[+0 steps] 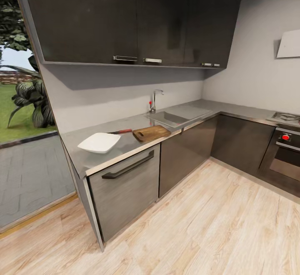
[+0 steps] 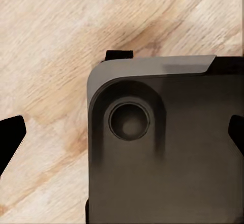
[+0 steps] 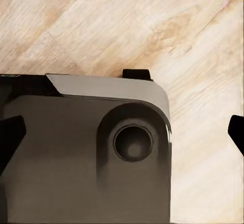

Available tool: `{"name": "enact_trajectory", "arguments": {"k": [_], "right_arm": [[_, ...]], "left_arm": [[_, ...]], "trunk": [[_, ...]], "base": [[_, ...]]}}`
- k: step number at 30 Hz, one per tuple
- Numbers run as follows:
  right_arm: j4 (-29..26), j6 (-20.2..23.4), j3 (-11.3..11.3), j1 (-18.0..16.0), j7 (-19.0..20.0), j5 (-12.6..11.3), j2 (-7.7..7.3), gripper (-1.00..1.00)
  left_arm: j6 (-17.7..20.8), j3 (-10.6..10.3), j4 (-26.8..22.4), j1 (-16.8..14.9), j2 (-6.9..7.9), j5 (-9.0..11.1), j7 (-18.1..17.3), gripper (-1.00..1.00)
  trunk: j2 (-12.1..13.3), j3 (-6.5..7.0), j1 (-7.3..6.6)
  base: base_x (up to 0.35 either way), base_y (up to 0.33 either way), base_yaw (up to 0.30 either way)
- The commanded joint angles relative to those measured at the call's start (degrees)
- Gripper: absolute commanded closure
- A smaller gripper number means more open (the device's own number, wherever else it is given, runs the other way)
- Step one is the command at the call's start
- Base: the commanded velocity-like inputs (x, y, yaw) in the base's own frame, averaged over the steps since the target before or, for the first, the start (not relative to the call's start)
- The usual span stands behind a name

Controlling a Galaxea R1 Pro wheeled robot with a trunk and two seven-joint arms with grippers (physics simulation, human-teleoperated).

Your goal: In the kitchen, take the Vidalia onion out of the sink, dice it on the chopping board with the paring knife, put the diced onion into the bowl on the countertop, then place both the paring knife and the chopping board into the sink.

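Standing off from the long grey steel countertop (image 1: 137, 139), both grippers (image 2: 122, 132) (image 3: 122, 132) hang spread and empty; driving in crookedly risks nudging the white squarish bowl (image 1: 99, 142).

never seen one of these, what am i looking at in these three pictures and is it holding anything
This is a simulated wheeled robot with two arms. The big picture comes from its head camera, looking across a kitchen. On the long grey steel countertop lie a white squarish bowl, a brown wooden chopping board and, behind them, a small red-handled paring knife. Further along is the steel sink with a chrome tap.

The other two pictures come from cameras near each gripper, pointing down at the pale wooden floor and the robot's own dark base. The left gripper and right gripper both stand open, holding nothing.
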Motion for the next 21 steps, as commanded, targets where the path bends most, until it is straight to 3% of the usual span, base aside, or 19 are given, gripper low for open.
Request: {"name": "enact_trajectory", "arguments": {"k": [1, 3, 4, 10, 16, 21], "right_arm": [[-0.29, -0.52, 0.01, -0.03, -0.05, 0.02, -0.32, -1.0], [-0.93, -1.09, -0.01, -0.03, -0.04, -0.02, -0.97, -1.0], [-31.95, -1.13, 0.03, -0.02, -0.04, -0.03, -2.05, -1.0], [-31.34, -1.19, 0.08, -0.01, -0.36, -0.05, -2.02, -1.0], [-30.17, -1.31, -0.01, 0.01, -0.38, -0.05, -2.05, -1.0], [-28.0, -4.67, 0.03, -0.01, -0.39, -0.05, -2.02, -1.0]], "left_arm": [[-0.14, 0.03, -0.36, 0.0, 0.01, 0.05, 0.03, -1.0], [-0.2, 0.05, -1.01, 0.0, 0.0, 0.1, -0.02, -1.0], [-0.22, 0.08, -24.14, 0.0, 0.02, 0.11, -0.03, -1.0], [-0.22, 0.12, -22.72, 0.01, 0.0, 0.17, -0.06, -1.0], [-0.22, 0.05, -22.43, 0.01, -0.15, 0.15, -0.11, -1.0], [-0.22, 0.0, -22.28, 0.0, -0.29, 0.14, -0.15, -1.0]], "trunk": [[-0.03, -0.05, 0.0], [-0.03, -0.05, 0.0], [-0.03, -0.05, 0.0], [-0.03, -0.05, 0.0], [-0.03, -0.05, 0.0], [-0.03, -0.05, 0.0]], "base": [[0.0, 0.0, 0.0], [0.0, 0.0, 0.0], [0.0, 0.0, 0.0], [0.0, -0.097, 0.032], [0.0, -0.292, 0.222], [0.0, -0.317, 0.263]]}}
